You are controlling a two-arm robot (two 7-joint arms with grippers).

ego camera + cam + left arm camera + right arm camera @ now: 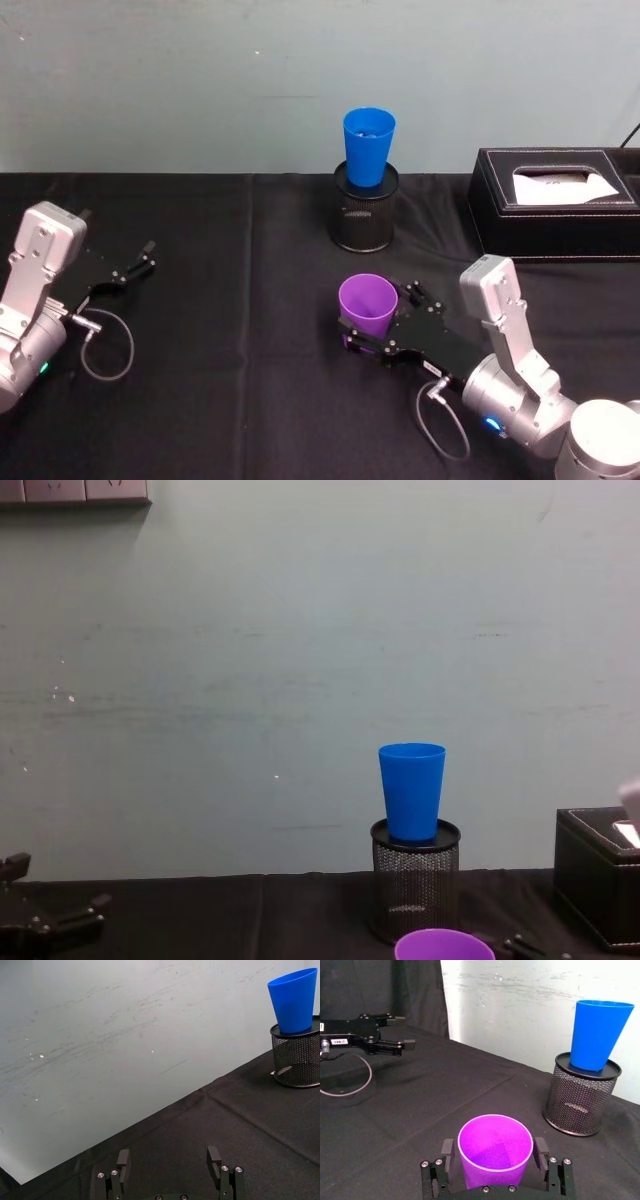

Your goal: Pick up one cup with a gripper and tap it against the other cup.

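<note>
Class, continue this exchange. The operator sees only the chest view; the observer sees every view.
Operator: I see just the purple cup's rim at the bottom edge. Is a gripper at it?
Observer: Yes. The right gripper is at the purple cup, with the cup sitting in its mouth. It does not grip the cup.
Operator: Do the two cups touch?
Observer: No. In the head view the blue cup stands on the mesh holder farther back, with bare black cloth between it and the purple cup.
Operator: And the left gripper?
Observer: The left gripper hangs low over the cloth at the robot's left, open and holding nothing.
</note>
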